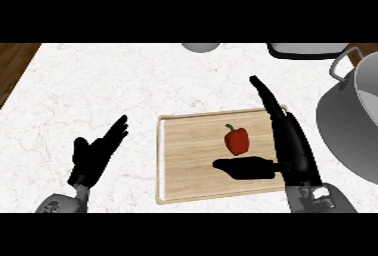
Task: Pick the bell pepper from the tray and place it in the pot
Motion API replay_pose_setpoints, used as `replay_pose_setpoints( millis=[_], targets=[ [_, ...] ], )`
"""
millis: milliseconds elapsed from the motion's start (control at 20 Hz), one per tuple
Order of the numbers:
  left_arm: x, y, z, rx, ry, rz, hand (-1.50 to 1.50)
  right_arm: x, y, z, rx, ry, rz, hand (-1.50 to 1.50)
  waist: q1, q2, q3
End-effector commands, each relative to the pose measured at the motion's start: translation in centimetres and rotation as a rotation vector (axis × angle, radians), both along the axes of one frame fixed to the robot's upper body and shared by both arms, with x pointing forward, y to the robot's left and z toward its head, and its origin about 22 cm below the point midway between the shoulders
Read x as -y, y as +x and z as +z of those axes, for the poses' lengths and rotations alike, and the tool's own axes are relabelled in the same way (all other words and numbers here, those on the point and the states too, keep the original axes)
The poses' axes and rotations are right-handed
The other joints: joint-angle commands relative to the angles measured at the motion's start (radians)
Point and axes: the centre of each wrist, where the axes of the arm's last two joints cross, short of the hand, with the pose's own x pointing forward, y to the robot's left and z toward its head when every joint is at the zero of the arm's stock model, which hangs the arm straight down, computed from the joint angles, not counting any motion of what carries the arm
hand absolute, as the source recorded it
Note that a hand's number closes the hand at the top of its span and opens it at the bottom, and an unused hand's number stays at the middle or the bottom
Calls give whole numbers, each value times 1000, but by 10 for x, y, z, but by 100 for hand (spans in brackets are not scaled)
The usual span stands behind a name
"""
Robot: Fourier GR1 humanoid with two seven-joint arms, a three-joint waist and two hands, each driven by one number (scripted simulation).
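Observation:
A red bell pepper (237,141) with a green stem lies on a wooden tray (193,165) in the middle of the counter. My right hand (289,145) stands open just right of the pepper, fingers straight and pointing away, thumb stretched left under the pepper without touching it. The large steel pot (348,131) sits at the right edge, partly cut off by the view. At the lower left my left hand (94,156) is held open above the counter, away from the tray.
A grey round object (201,46) shows at the far edge of the white marble counter (111,85). Another metal vessel (306,50) sits at the far right corner. Dark wood floor lies beyond the counter's left edge.

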Motion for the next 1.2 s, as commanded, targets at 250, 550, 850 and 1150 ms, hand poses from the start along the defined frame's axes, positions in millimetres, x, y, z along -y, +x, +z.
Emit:
replay_pose_setpoints(
  millis=[250, 550, 850, 1150],
  targets=[
    [12, 4, 2, 1, -13, -21, 0, 4, 20, -45, -414, -108, 90, -150, 14, 6, 2],
    [11, 4, 3, -6, -14, -15, 0, 19, 45, -69, -454, -161, 97, -150, 9, 2, 2],
    [8, -8, -5, 11, -2, -16, 0, 56, 42, -86, -363, -173, 43, -150, 7, 2, 2],
    [16, 0, -4, 2, 15, -24, 0, 54, 35, -115, -361, -73, 83, -150, 5, 2, 2]
  ],
)
